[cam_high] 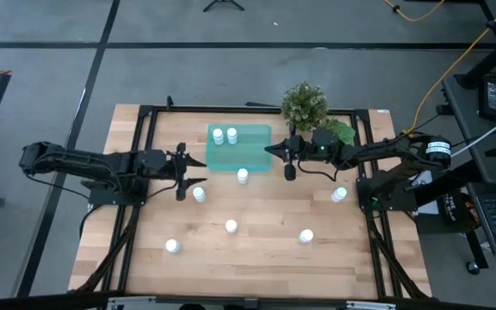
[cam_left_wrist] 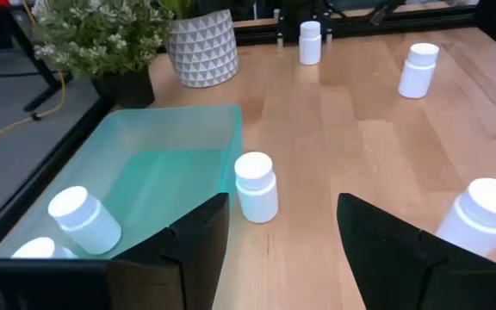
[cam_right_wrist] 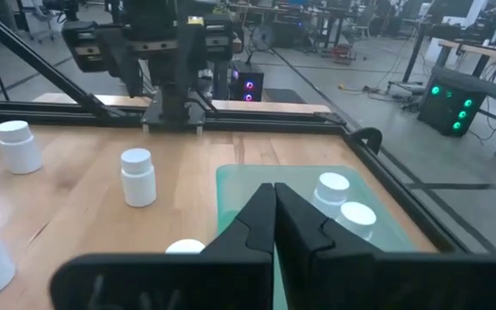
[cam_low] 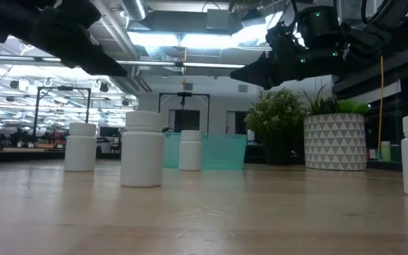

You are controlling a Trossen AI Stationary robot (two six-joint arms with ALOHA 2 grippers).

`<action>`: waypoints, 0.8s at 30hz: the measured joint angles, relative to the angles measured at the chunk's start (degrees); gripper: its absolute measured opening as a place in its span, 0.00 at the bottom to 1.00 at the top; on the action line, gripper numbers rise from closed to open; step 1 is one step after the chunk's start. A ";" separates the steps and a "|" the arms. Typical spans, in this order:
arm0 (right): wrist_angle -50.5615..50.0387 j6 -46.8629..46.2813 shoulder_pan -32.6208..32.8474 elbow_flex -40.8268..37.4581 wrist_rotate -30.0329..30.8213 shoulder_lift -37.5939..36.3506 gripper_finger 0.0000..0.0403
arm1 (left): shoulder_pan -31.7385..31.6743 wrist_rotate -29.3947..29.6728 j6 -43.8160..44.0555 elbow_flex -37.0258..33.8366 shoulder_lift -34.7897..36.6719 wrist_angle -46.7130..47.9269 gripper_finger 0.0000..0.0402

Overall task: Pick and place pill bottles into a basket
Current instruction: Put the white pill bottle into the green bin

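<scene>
The teal basket [cam_high: 252, 151] stands at the table's far middle, and two white pill bottles [cam_high: 225, 135] stand upright in it at its far left. One bottle [cam_high: 243, 176] stands on the table just outside the basket's near wall; it also shows in the left wrist view [cam_left_wrist: 255, 186]. Several more bottles stand about the near half, among them one [cam_high: 199, 195] near my left gripper. My left gripper [cam_high: 198, 170] is open and empty, left of the basket, above the table. My right gripper [cam_high: 270, 151] is shut and empty, above the basket's right edge [cam_right_wrist: 317, 224].
A white patterned pot [cam_low: 335, 142] and a dark pot with a green plant [cam_high: 304, 105] stand at the far edge, right of the basket. A black frame [cam_high: 145, 155] runs round the table. Bare wood lies between the loose bottles [cam_high: 231, 226], [cam_high: 306, 236], [cam_high: 172, 246], [cam_high: 339, 195].
</scene>
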State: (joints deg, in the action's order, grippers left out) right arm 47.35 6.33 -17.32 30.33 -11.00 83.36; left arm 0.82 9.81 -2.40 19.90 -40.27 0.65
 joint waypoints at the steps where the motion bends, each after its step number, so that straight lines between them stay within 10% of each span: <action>1: 0.00 0.00 0.00 0.00 0.00 0.01 0.01 | 0.86 1.06 0.26 0.00 0.00 0.02 0.52; 24: -0.03 -0.10 -0.02 0.04 0.01 0.06 0.01 | 13.70 7.44 12.60 2.13 -4.10 6.00 0.52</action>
State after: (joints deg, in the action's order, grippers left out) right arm 47.32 6.23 -17.34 30.37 -11.00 83.42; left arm 14.53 17.24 10.19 22.03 -44.37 6.65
